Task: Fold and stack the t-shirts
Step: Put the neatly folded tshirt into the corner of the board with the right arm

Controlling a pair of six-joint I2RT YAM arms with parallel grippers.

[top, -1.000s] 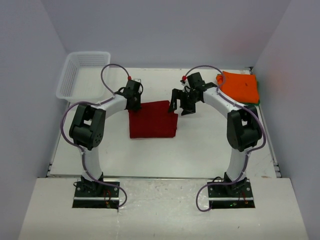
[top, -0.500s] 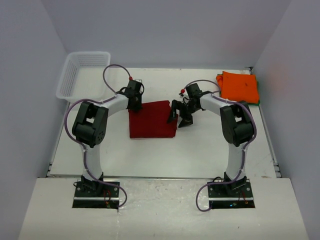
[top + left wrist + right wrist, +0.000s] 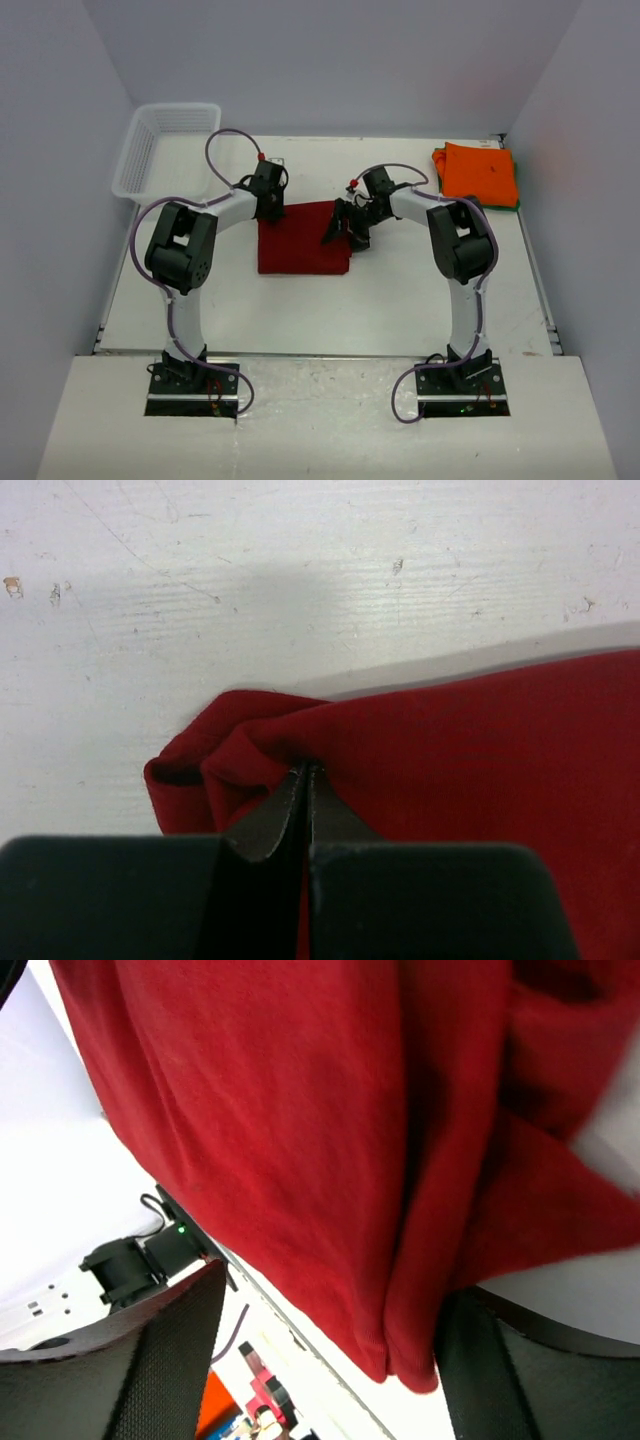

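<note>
dark red soft cloth t-shirt (image 3: 300,248) flat on white table (image 3: 400,290); left gripper (image 3: 305,780) pinching its far-left corner; right gripper (image 3: 343,228) spread astride far-right edge; close it deep, lift both corners level

robot lab cell: white table (image 3: 400,300), plain grey walls (image 3: 340,60), bolted arms.

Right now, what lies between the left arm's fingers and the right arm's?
The dark red t-shirt. In the top view it spans from the left fingers at its far-left corner to the right fingers at its right edge.
</note>
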